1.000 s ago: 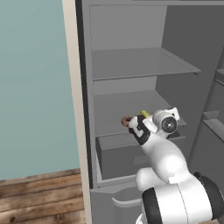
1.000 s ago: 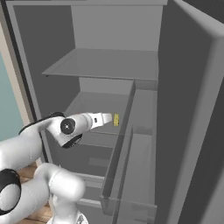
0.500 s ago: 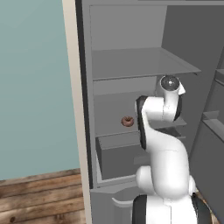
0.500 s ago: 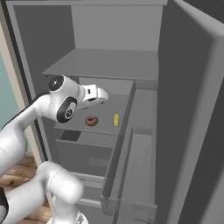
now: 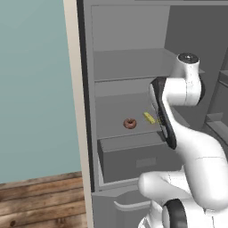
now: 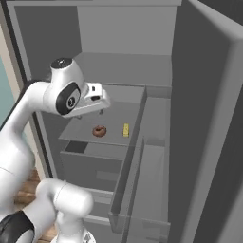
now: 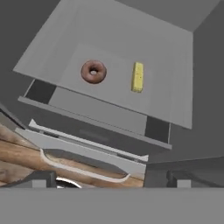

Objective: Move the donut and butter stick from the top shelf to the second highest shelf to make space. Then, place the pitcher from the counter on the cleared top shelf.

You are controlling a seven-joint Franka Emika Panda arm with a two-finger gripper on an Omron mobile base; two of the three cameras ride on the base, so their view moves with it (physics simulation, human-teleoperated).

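**Donut and butter stick on the second highest shelf; gripper spread and empty**

Left base view: The open fridge was seen with the top shelf point(image 5: 133, 67) bare along its visible surface. On the second highest shelf point(image 5: 111, 120) the donut point(image 5: 129, 123) lay flat, and the butter stick point(image 5: 149, 118) lay near it on the right, apart from it. The grey drawer point(image 5: 133, 158) sat directly below that shelf. The white arm point(image 5: 187, 89) was raised in front of the shelves, at the right of the opening.

Right base view: The gripper point(image 6: 95, 100) was held above the second highest shelf point(image 6: 76, 133), level with the gap under the top shelf point(image 6: 123, 71). Nothing was carried in it. The donut point(image 6: 98, 131) and the butter stick point(image 6: 126, 129) lay side by side below it, not touching.

Hand view: The shelf point(image 7: 170, 100) was seen from above. The donut point(image 7: 93, 72) and the butter stick point(image 7: 138, 77) rested on it near each other, well clear of the fingertips point(image 7: 43, 178), which were set wide apart at the bottom edge with nothing between them. The drawer point(image 7: 100, 113) showed under the shelf's front edge.
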